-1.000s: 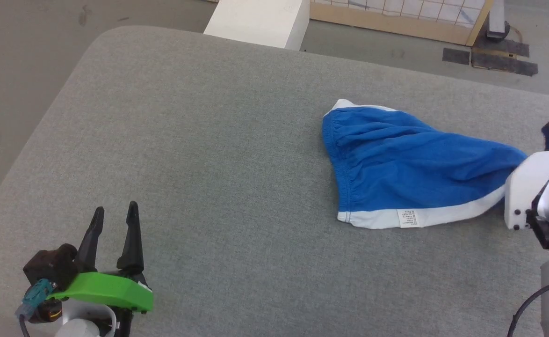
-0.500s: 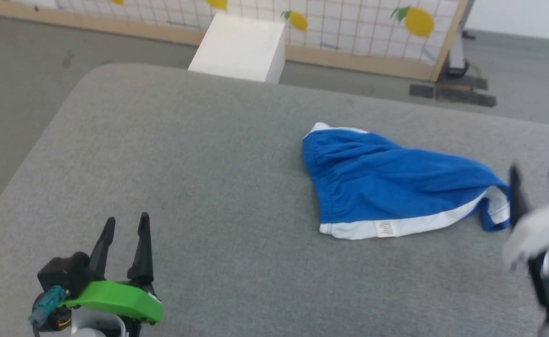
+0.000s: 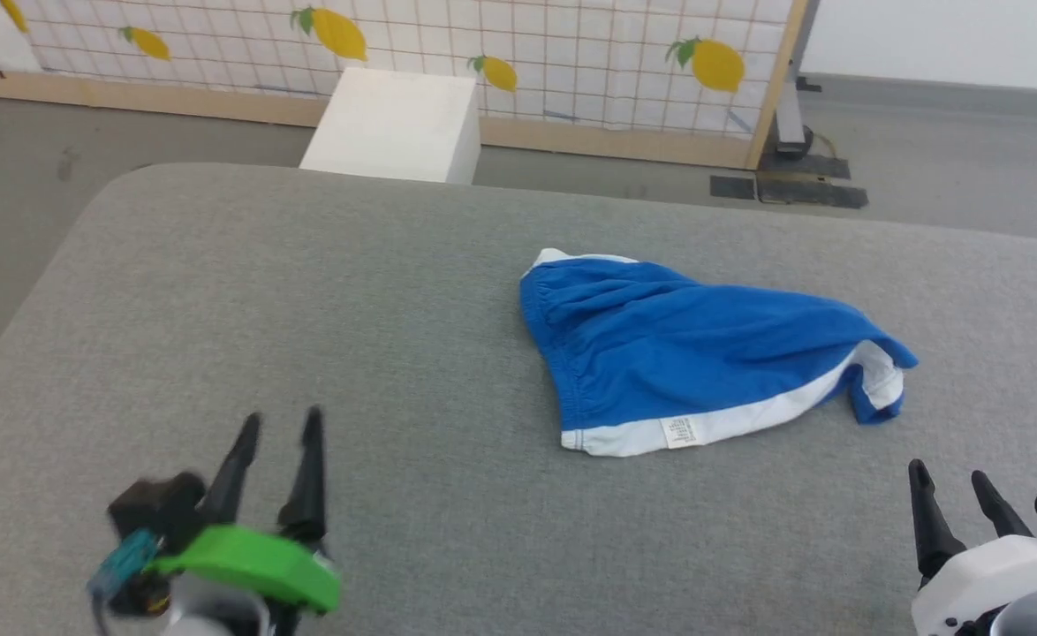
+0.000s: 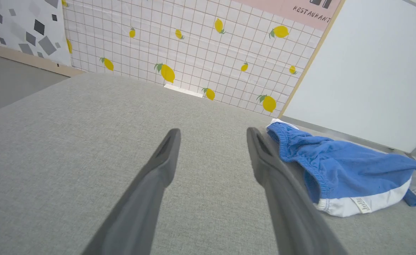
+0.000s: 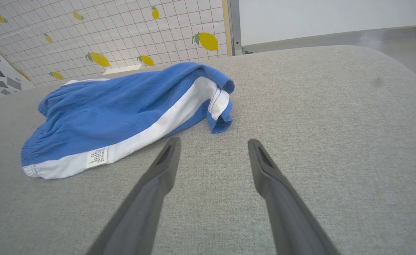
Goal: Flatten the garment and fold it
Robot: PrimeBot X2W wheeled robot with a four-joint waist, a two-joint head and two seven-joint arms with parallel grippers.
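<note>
The blue shorts (image 3: 695,353) lie rumpled on the grey table (image 3: 306,291), around two o'clock from its middle (white stripe and label nearest the robot). The left gripper (image 3: 283,415) waits at seven o'clock and the right gripper (image 3: 946,470) at four. Both are spread wide, empty and clear of the cloth.

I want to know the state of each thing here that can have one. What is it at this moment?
Royal-blue cloth shorts with white side stripes: lying rumpled on the grey padded table, not flattened, not folded, nothing gripping them.
Left gripper: open, empty, apart from the shorts.
Right gripper: open, empty, apart from the shorts.
</note>
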